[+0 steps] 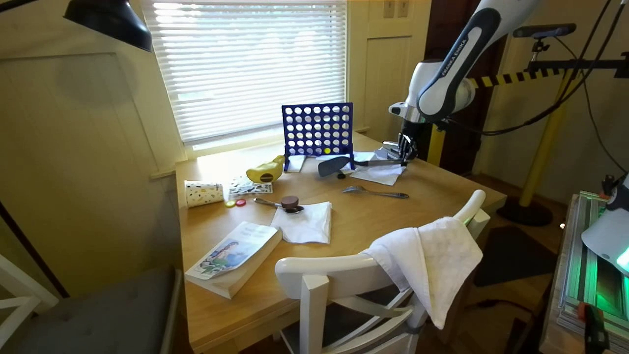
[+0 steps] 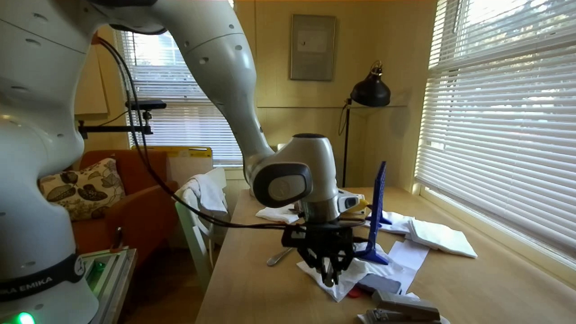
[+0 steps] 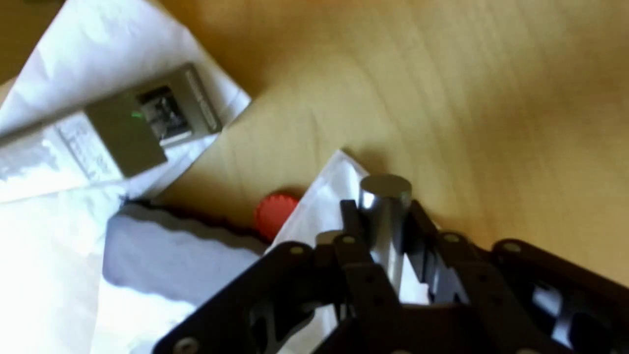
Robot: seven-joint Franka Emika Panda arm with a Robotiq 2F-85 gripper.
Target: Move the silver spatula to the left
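Black two-fingered gripper (image 3: pixel 382 216) clamps the silver-handled, dark-bladed spatula (image 1: pixel 364 163) near the blue plastic grid (image 1: pixel 322 131): grasp looks done, leftward shift remains!

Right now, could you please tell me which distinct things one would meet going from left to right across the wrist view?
From the left: stapler → red disc → spatula's silver handle. I have left out whatever overlaps these sideways.
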